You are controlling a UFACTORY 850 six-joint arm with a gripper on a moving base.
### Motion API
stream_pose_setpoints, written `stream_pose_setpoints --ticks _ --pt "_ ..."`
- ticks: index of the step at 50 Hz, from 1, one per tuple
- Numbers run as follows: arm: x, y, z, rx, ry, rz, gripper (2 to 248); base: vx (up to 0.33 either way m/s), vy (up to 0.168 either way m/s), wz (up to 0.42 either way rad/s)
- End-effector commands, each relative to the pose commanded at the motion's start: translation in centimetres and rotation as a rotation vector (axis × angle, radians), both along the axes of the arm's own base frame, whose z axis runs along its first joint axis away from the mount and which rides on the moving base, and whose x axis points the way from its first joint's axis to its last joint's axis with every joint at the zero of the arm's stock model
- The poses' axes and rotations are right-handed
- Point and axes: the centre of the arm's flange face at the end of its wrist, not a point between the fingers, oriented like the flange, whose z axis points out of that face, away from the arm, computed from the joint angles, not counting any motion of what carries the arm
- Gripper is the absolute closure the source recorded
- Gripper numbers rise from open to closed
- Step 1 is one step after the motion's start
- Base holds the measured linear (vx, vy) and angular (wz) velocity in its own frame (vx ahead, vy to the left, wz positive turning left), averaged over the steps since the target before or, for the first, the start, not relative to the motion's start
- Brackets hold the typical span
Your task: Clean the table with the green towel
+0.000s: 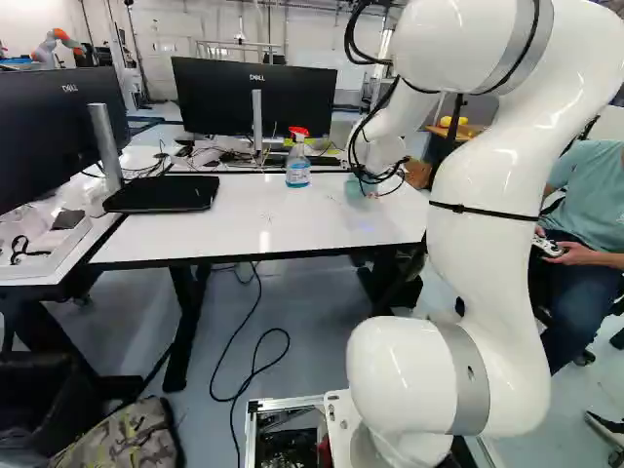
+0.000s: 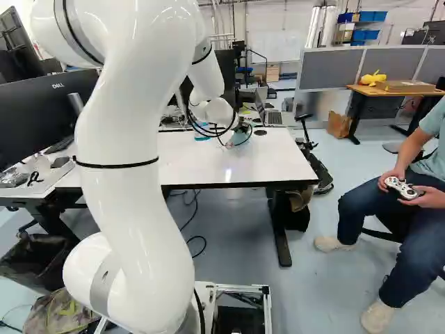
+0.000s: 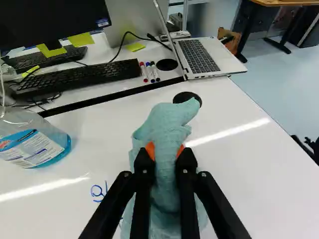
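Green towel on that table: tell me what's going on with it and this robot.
The white arm has the green towel pinched in its gripper, over the white tabletop. It looks set to wipe, or already wiping; I can't tell whether the cloth is pressing on the surface. A blue scribble shows beside the gripper, so the table isn't clean yet. A spray bottle stands near the far edge.

"DELL" reads on the left monitor [image 1: 39, 146] and the right monitor [image 1: 214, 102] in the left base view. The bottle [image 3: 62, 133] has a label [image 3: 37, 152] with print too small to read. Blue writing [image 3: 98, 190] on the counter [image 3: 65, 214] may be a "g" or "9".
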Motion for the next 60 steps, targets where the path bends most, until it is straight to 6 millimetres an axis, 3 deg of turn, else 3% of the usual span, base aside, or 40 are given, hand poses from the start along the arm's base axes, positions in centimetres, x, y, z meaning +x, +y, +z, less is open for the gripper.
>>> stream_pose_setpoints --ticks 37,60 --pt "-2.0 5.8 0.0 0.056 0.036 0.037 193 0.0 0.0 0.0" --pt "-3.3 6.7 -0.3 0.099 0.087 0.017 193 0.0 0.0 0.0"
